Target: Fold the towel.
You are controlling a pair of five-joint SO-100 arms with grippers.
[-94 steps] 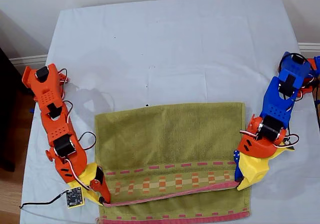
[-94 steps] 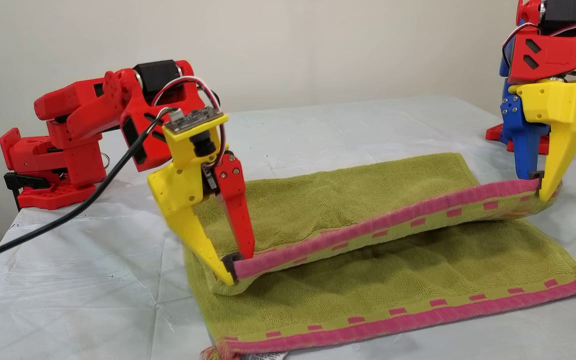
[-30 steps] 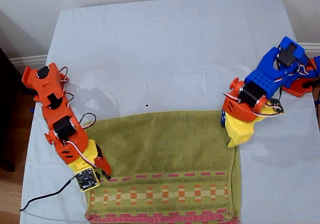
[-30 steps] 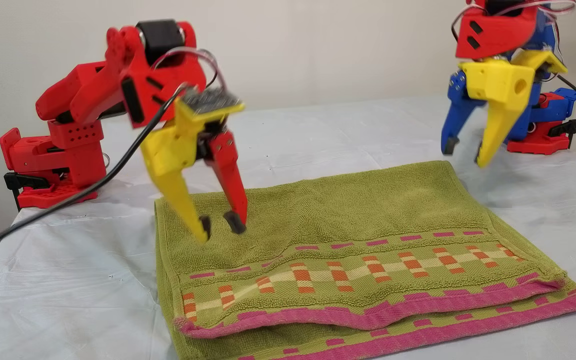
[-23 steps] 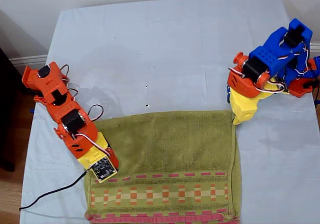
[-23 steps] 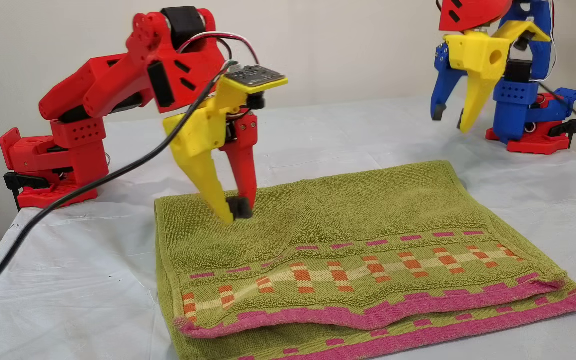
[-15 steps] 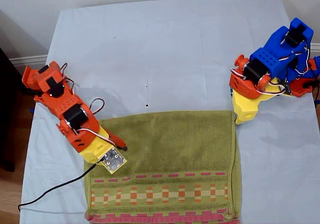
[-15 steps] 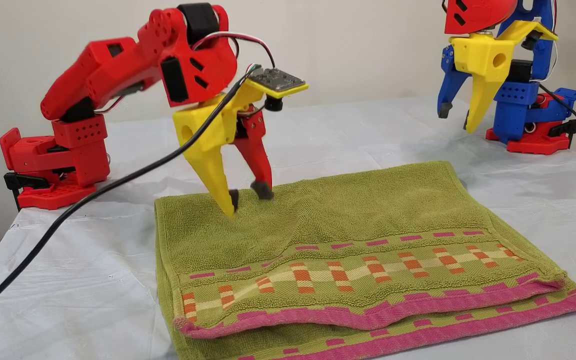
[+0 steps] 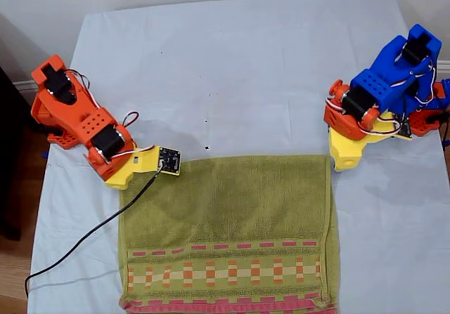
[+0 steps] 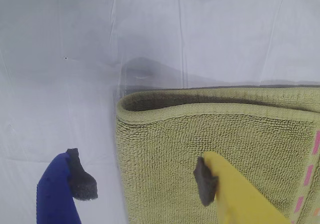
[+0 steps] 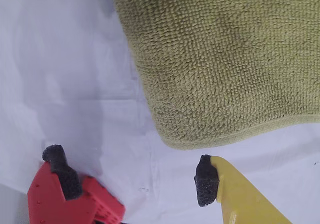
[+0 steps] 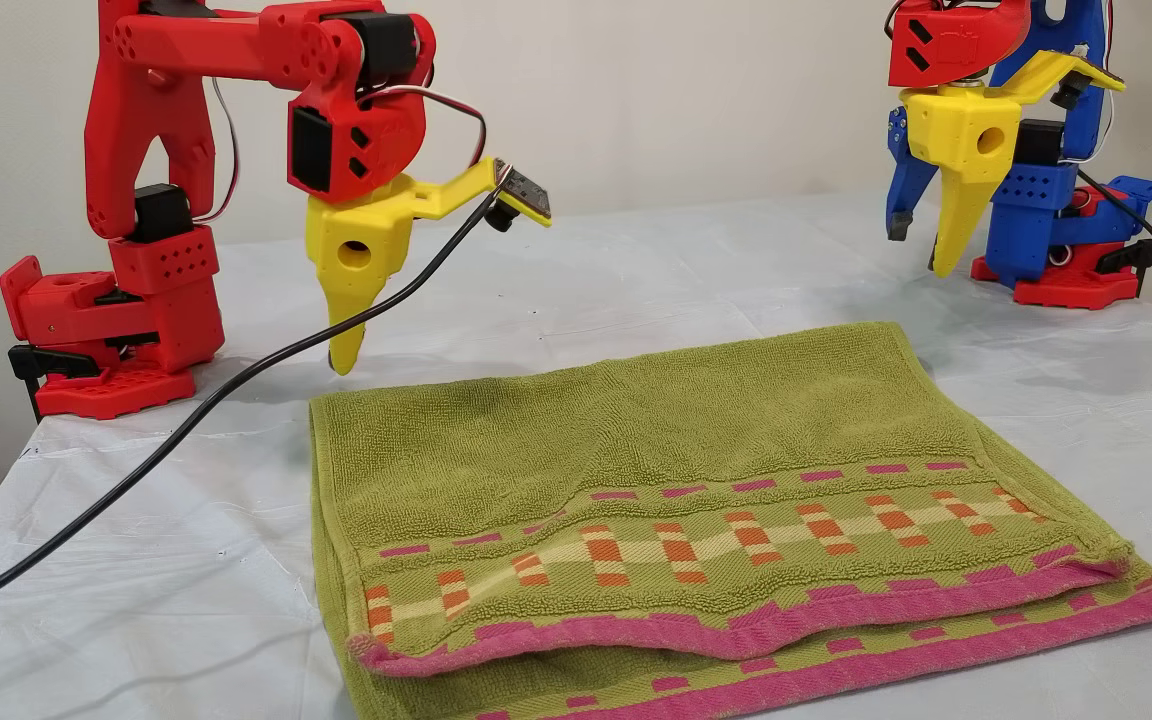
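Towel (image 9: 225, 216) folded in two and lying flat on the pale sheet (image 9: 232, 68) that covers the table, in the lower middle of the exterior view. Fold line on the far side, toward the two arm bases. Both pink-red borders at the near side in the other view, the upper one (image 12: 736, 625) a little behind the lower one, so the two ends not exactly matched. Band of orange and cream checks (image 12: 696, 550) on top, just behind the upper border.

My first hand (image 10: 142, 184), the one with blue and yellow fingers, released and empty, jaws wide apart. Raised above the folded corner of the towel (image 10: 225, 144) at the exterior view's right (image 9: 344, 156). In its wrist view the yellow finger (image 10: 235, 194) over the terry cloth, the blue finger (image 10: 57, 189) over the bare sheet beside it. In the other view (image 12: 918, 247) clearly high in the air, not touching anything.

My second hand (image 11: 132, 174), with red and yellow fingers, also released and holding nothing. Hanging over the sheet just off the other folded corner of the towel (image 11: 225, 58), at the exterior view's left (image 9: 123, 177). Both finger pads above the sheet, not above the cloth. In the other view only the yellow finger (image 12: 346, 320) visible, pointing down, its tip apart from the table.

Black cable (image 12: 186, 410) running from the camera board on this arm down over the sheet to the table edge, passing beside the towel.
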